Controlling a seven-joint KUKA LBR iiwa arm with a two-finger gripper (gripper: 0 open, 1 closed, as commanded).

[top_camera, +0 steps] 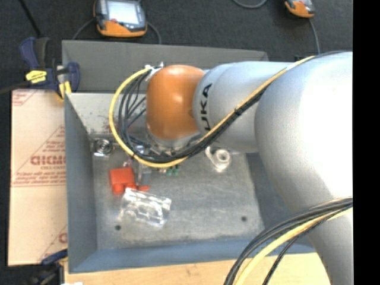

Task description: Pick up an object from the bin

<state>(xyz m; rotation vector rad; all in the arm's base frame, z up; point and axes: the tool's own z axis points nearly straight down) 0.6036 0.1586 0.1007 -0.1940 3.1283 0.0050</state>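
**Arm poised low over a red block in a sparsely filled bin**

Camera view: the arm (267, 117) reaches in from three o'clock and bends down over the bin (208, 209). Its orange cover (169, 103) faces the lens, so the wrist seems to point straight at the floor, probably to set up a grab from above. Looped cables (127, 108) ring the wrist, presumably left slack so it can turn. The gripper (142, 166) sits under the cover, in the upper part of the bin, slightly left of its centre. The cover and cables hide too much of it to tell whether it is released or clenched, and nothing can be seen held in it.

The nearest thing is a red block (122, 180), just beside the gripper at its eight o'clock, lying flat on the floor. It is the likeliest pick, though no grip on it is visible. A clear plastic piece (144, 208) lies near, at the gripper's six o'clock and just below the block. A metal ring (102, 147) rests by the left wall at ten o'clock, and a white spool (218, 158) stands well apart at three o'clock. The things lie scattered, not heaped, so one could probably be lifted without disturbing the others, except that the plastic piece lies close to the block.
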